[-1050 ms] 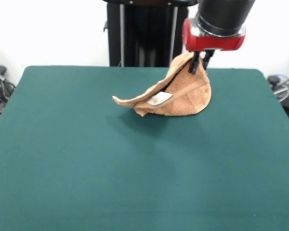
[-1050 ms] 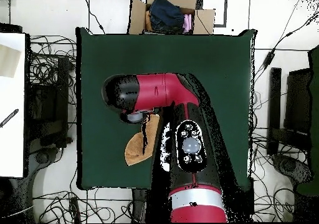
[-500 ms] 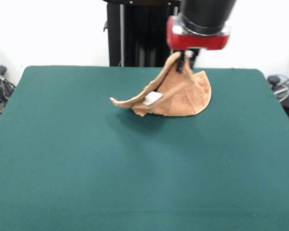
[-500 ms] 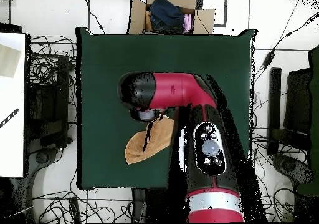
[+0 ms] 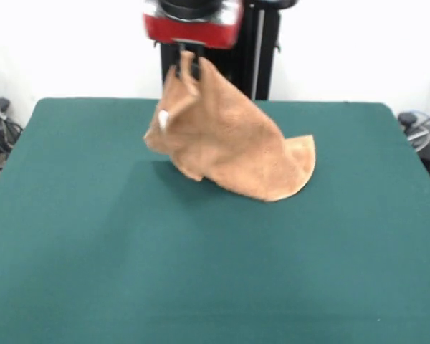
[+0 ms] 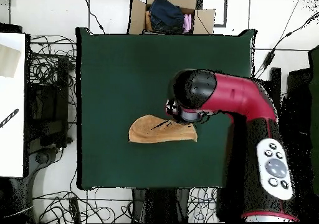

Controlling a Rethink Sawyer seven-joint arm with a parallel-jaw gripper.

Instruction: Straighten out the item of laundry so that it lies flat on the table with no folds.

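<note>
More towel (image 5: 229, 143) lifted than before

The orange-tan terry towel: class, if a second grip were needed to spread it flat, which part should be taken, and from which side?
Take the orange-tan terry towel at its rounded lower corner lying on the dark green felt table, at the front view's right. That corner is flat, free and farthest from the gripper, shut on the raised corner. Probably best from above, then pulled away from the gripper.

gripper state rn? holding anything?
Gripper: shut on the towel, pinching its top corner; that end is lifted while the far end rests on the table.
</note>
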